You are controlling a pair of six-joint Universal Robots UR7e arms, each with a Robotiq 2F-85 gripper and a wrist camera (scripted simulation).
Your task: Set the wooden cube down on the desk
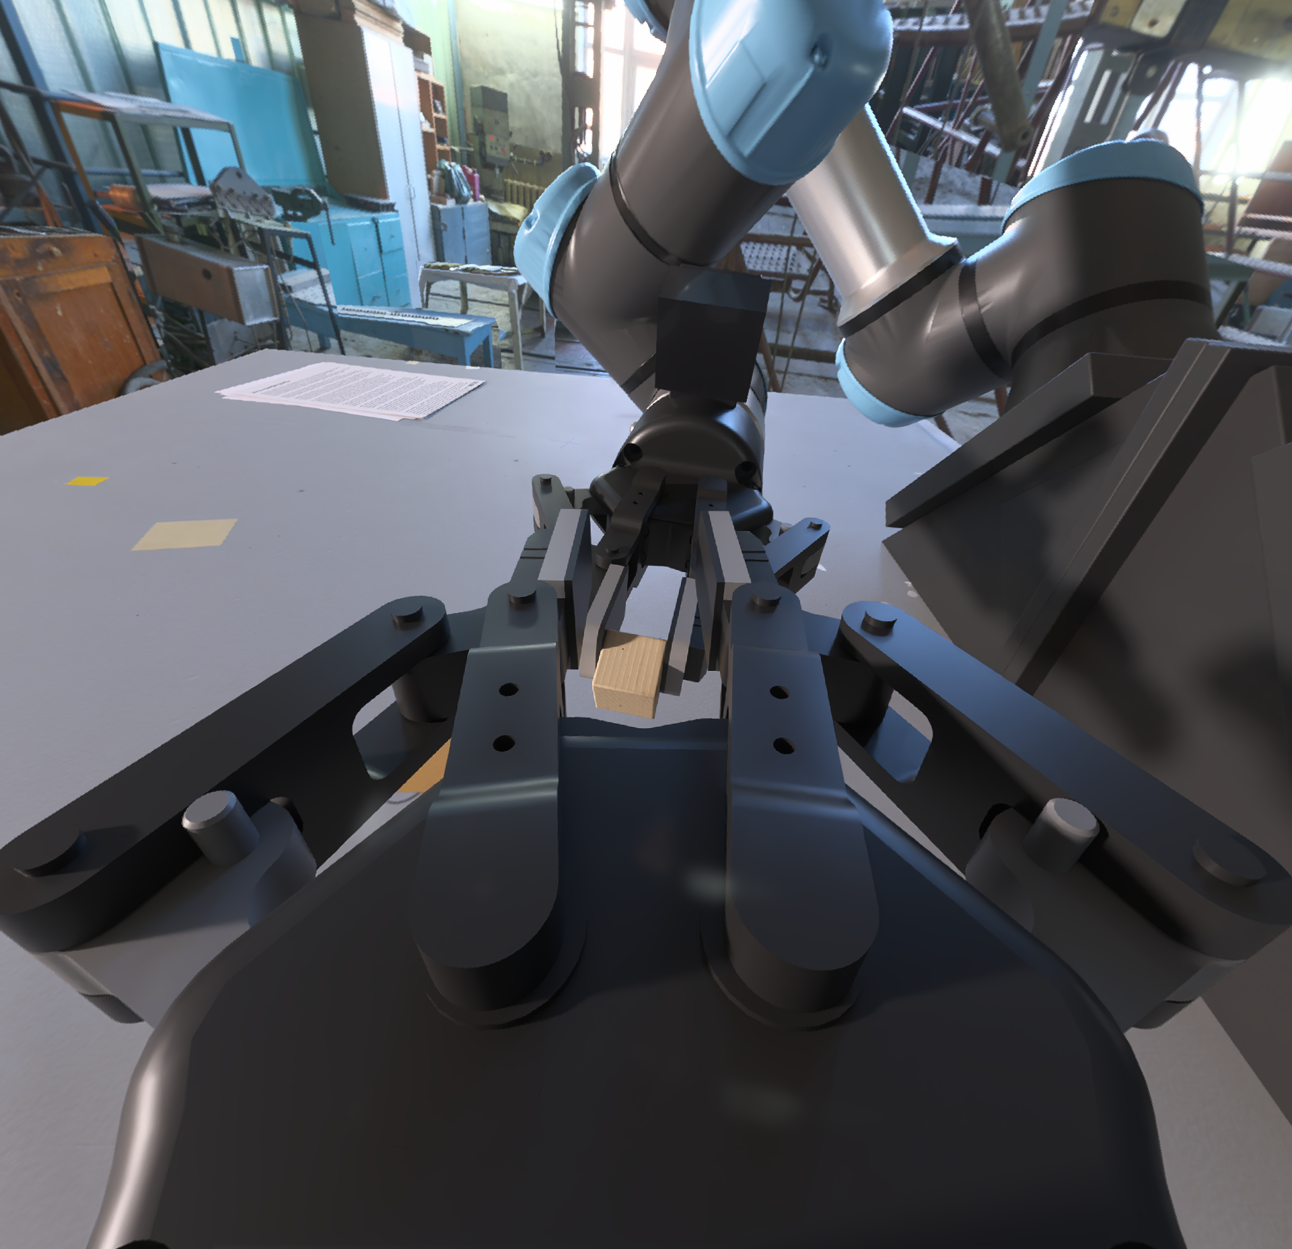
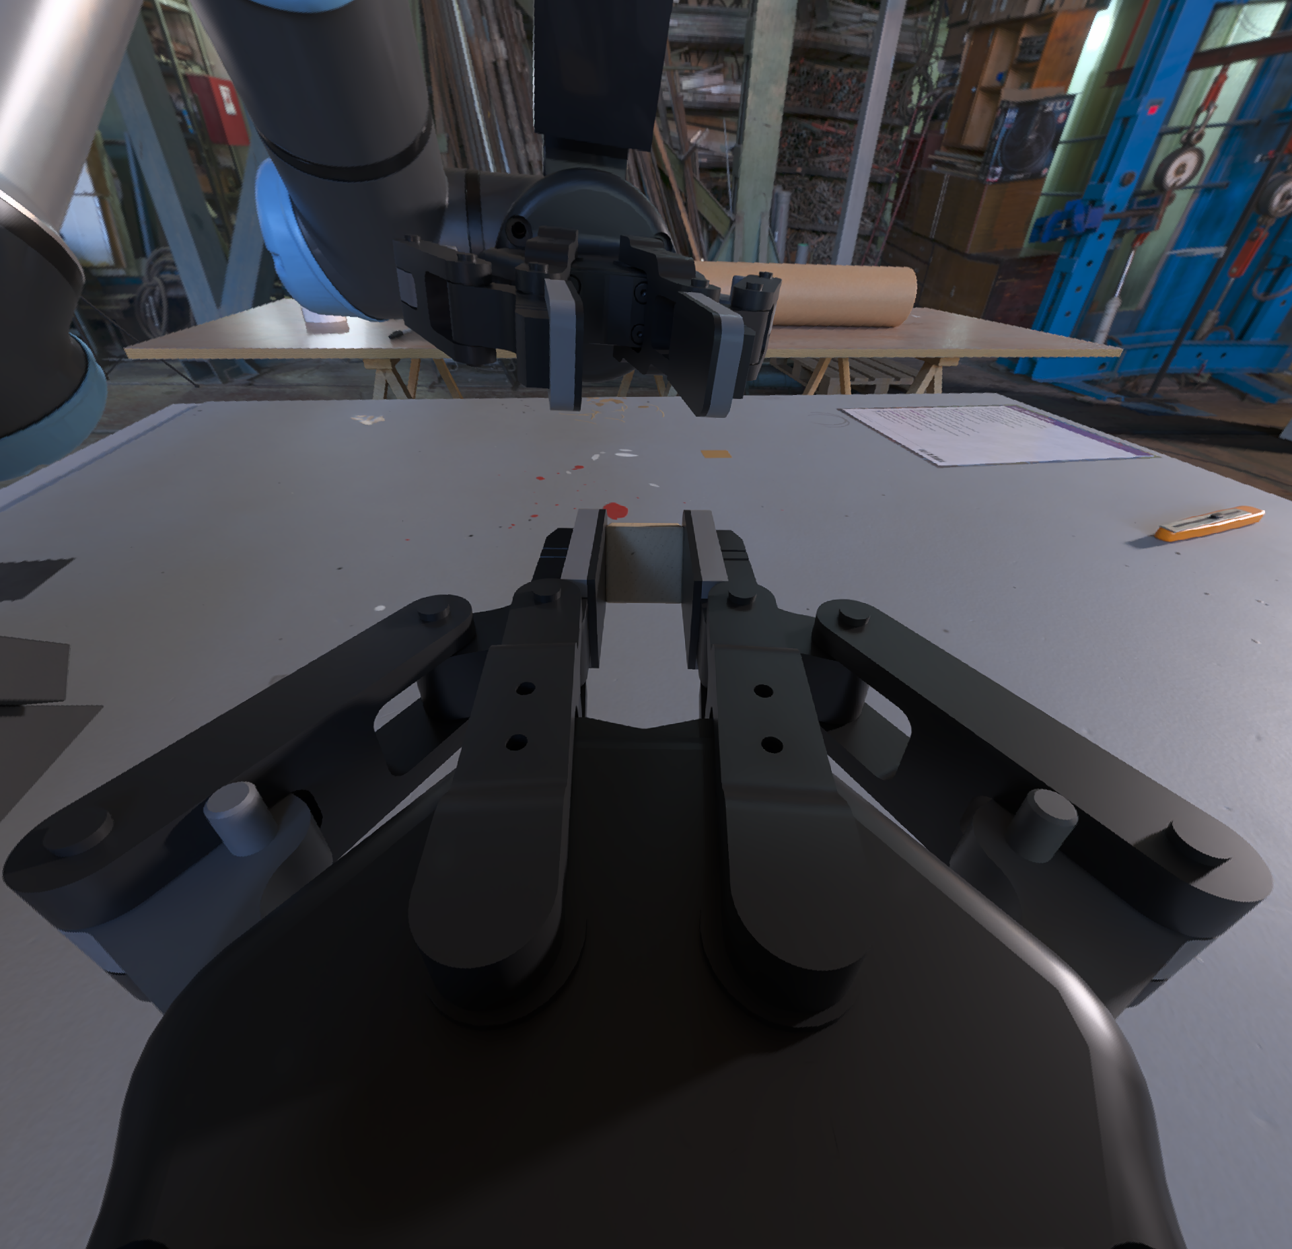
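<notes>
The wooden cube point(image 2: 643, 565) is a small pale block clamped between the fingertips of my right gripper point(image 2: 644, 523), which is shut on it over the grey desk point(image 2: 909, 656). In the left wrist view the cube point(image 1: 626, 684) faces me in the right gripper point(image 1: 636, 656) and looks held just off the desk point(image 1: 280, 621). My left gripper point(image 1: 643, 523) is open and empty, pointing at the right gripper. From the right wrist view the left gripper point(image 2: 640, 394) hovers higher and beyond the cube, apart from it.
Printed sheets point(image 1: 349, 387) point(image 2: 993, 436) lie at the desk's far edge. An orange utility knife point(image 2: 1209, 523) lies on the right. Yellow patches point(image 1: 185, 534) and red paint spots point(image 2: 615, 509) mark the desk. A dark slanted stand point(image 1: 1118, 516) rises at the right. The right arm point(image 1: 769, 167) looms overhead.
</notes>
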